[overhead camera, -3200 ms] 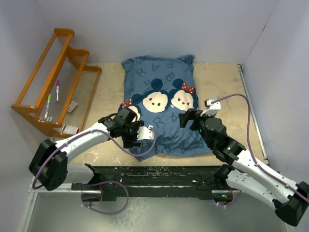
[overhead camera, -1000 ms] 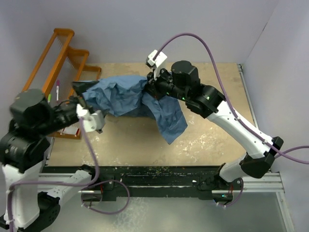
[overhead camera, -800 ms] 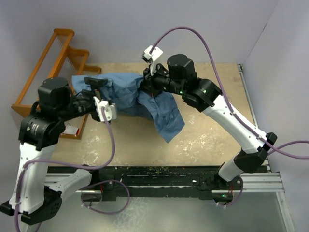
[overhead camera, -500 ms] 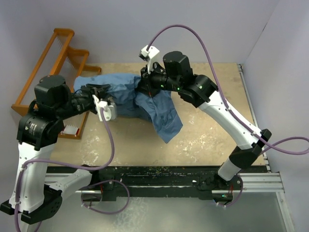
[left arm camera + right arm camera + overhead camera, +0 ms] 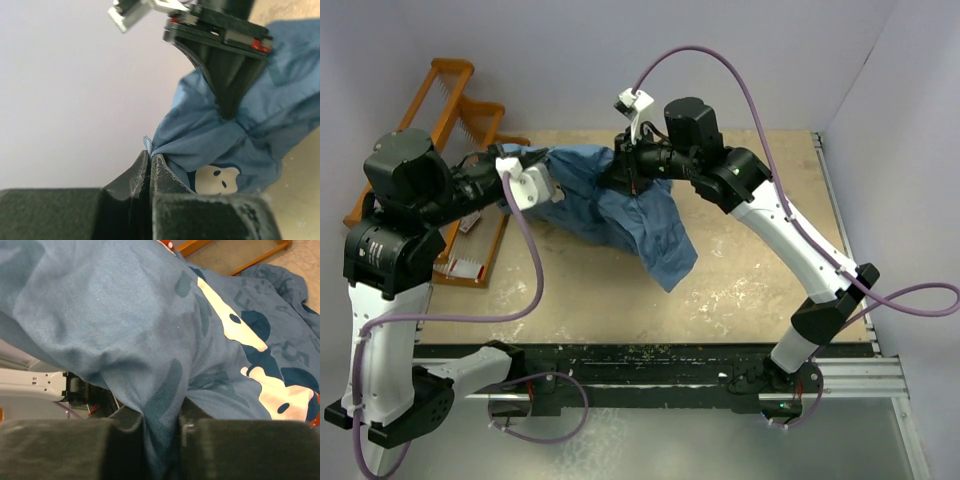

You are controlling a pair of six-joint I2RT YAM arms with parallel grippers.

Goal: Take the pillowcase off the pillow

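- Holds the pillowcase [image 5: 620,215] up off the surface [image 5: 760,240], slung between 2 raised arms toward the back wall.
- Pinches a small gathered corner of the cloth in the left hand [image 5: 150,165], fingers pressed tight together on the fold, and carries that end high, close to the orange wooden rack [image 5: 430,130].
- Clamps a thicker bunch of cloth in the right hand [image 5: 161,424], fingers drawn in on it from both sides and pointing nearly level toward the middle of the cover.
- Sets the 2 grips apart along the cloth, probably to stretch the cover out and free whatever is inside toward an open end.
- Leaves 1 long flap drooping toward the near side, low over the surface; touching it or just clear, cannot tell.
- Shows printed mouse faces in both wrist views, so the printed side faces outward at those spots.
- Shows no cream quilting and no yellow edge in any view; cannot tell whether the pillow sits inside the bunched middle or lies hidden somewhere.
- Reads as the lift-and-pull step, with separation neither confirmed nor ruled out.
- Calls for care at the left pinch: so little cloth between the fingers could slip under a hard tug and drop that end.
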